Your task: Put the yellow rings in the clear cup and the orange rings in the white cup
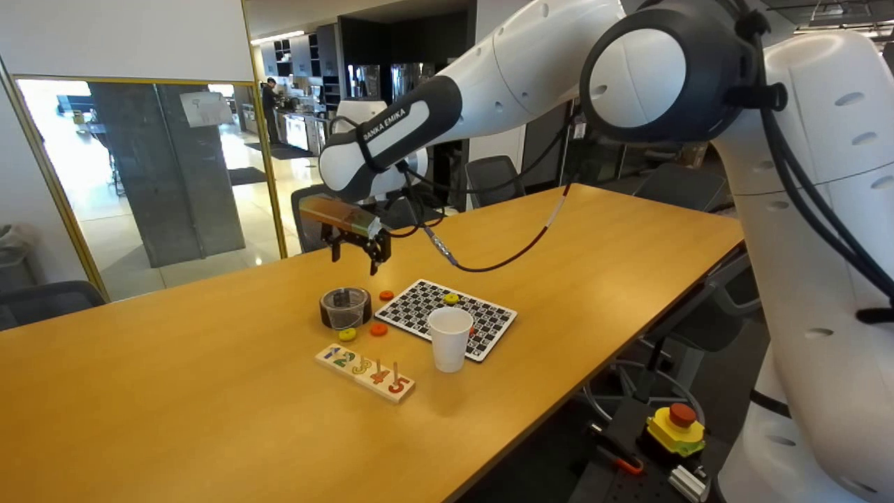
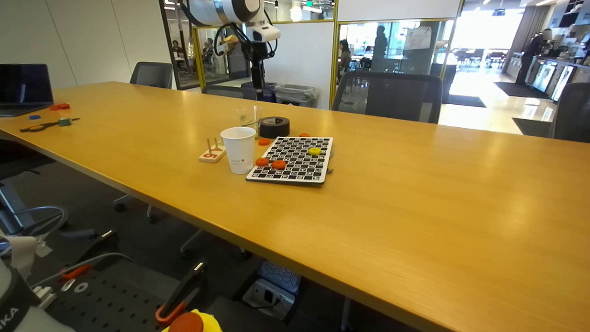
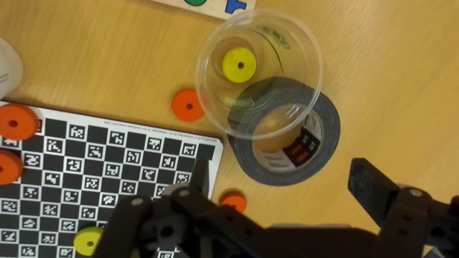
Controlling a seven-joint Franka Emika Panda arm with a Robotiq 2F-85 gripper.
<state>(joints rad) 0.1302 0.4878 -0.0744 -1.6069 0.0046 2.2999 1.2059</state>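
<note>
The clear cup (image 3: 297, 53) stands beside the tape roll, overlapping it in the wrist view. A yellow ring (image 3: 239, 65) shows through the cup; in an exterior view this ring (image 1: 347, 334) sits at its foot, and I cannot tell whether it is inside. Another yellow ring (image 2: 314, 151) lies on the checkered board. Orange rings lie on the board (image 2: 278, 164), between board and clear cup (image 3: 188, 105), and near the left finger (image 3: 233, 204). The white cup (image 1: 450, 342) stands upright at the board's edge; its inside is hidden. My gripper (image 1: 355, 264) is open and empty above the tape.
A black tape roll (image 3: 330, 125) stands against the clear cup. The checkered board (image 1: 412, 297) lies flat. A wooden number board with pegs (image 1: 367, 374) lies in front of the cups. A laptop (image 2: 25, 87) and pliers (image 2: 39, 127) are at the table's far end.
</note>
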